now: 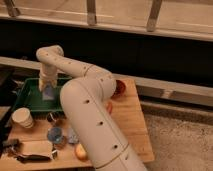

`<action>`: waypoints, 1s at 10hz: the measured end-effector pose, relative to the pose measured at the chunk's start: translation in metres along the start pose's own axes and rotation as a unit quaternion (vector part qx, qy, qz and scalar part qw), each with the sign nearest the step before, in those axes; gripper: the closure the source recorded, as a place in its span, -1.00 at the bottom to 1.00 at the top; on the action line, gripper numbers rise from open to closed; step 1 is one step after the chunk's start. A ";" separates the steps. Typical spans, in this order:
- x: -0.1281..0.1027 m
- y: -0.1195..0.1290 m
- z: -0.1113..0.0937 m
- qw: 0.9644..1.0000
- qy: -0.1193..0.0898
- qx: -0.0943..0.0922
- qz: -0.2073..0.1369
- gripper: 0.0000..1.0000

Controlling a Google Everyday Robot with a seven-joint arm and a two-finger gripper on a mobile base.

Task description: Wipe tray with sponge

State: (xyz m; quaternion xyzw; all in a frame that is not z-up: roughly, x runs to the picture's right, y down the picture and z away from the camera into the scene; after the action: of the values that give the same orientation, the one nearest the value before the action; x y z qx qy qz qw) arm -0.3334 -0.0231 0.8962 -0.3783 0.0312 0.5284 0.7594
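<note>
The dark green tray (27, 100) lies at the back left of the wooden table. My gripper (47, 89) points down over the tray's middle and is shut on the pale blue-grey sponge (48, 93), which sits low on the tray floor. My white arm (85, 100) rises from the front and bends back over the table. It hides the tray's right end.
A white cup (22, 118) stands just in front of the tray. A small can (52, 118), a blue cup (54, 134), an orange fruit (80, 151) and dark utensils (27, 152) lie nearer the front. A reddish bowl (119, 88) sits at the back right.
</note>
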 end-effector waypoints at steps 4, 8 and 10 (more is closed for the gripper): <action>-0.020 -0.047 -0.031 0.999 -0.037 0.022 0.032 1.00; -0.028 -0.021 -0.025 0.999 -0.045 0.003 0.003 1.00; -0.021 0.006 -0.015 0.999 -0.036 -0.011 -0.021 1.00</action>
State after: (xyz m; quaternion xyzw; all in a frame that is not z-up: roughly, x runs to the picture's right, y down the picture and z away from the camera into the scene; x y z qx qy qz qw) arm -0.3420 -0.0475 0.8918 -0.3675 -0.0100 0.5260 0.7669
